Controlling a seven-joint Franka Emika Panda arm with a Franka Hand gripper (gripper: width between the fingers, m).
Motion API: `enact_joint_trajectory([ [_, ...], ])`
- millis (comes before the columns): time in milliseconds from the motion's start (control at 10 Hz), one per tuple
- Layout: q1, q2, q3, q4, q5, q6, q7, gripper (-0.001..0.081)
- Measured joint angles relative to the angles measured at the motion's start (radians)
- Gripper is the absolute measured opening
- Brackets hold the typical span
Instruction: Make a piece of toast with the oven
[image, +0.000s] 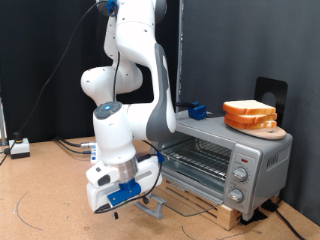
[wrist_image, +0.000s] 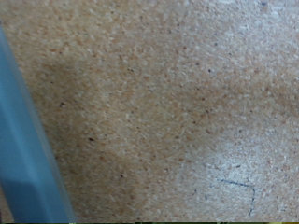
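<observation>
Our gripper (image: 150, 200) hangs low by the oven (image: 215, 158)'s lowered door; the fingers are open. The stack of bread slices sits atop the oven, near the table's far edge. We judge a level, slow door release best.

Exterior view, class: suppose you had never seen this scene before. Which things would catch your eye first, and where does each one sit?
The big white robot arm fills the exterior view's left and middle, bending down so its gripper hangs low over the table, before the oven's lowered door. At the right stands the silver oven, its wire rack showing. On top of it, stacked bread slices rest on a round board.
</observation>
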Motion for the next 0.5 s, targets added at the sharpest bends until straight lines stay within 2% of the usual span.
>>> enact_joint_trajectory([
  [200, -0.006, 0.029, -0.002, 0.004, 0.000, -0.002, 0.000, 0.0810],
  [500, -0.037, 0.045, -0.012, 0.003, 0.000, 0.015, -0.021, 0.0810],
])
